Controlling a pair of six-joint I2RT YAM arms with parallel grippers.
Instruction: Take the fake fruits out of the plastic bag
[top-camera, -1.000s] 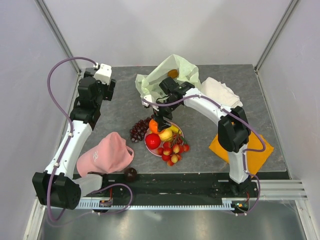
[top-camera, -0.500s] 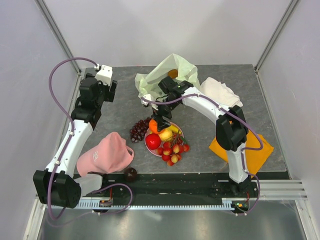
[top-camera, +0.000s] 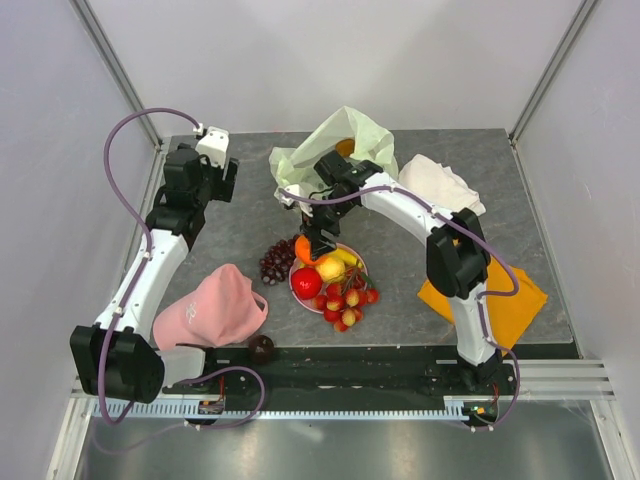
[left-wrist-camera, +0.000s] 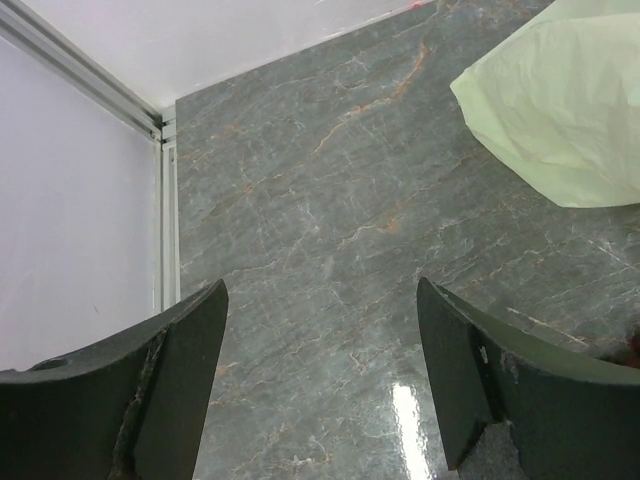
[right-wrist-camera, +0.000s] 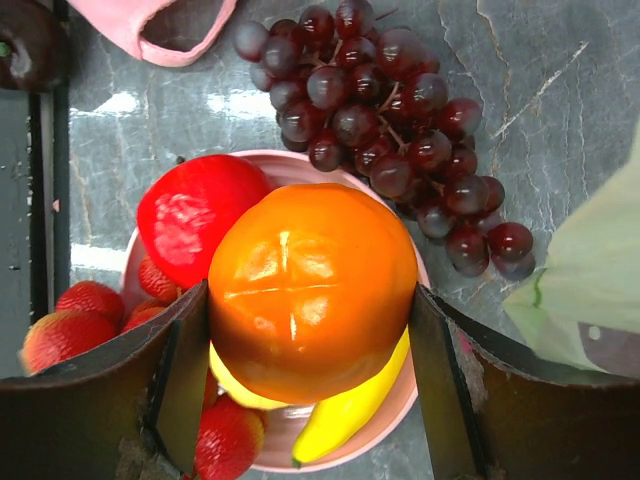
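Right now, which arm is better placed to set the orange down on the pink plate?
Right. The right gripper grips the orange between its fingers, over the pink plate. The left gripper is open and empty over bare table, well away.

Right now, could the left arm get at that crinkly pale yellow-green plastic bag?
Probably yes. The left gripper is open and empty, and only bare grey table lies between it and the plastic bag. The right gripper, shut on the round orange fruit, works near the bag, so they might crowd.
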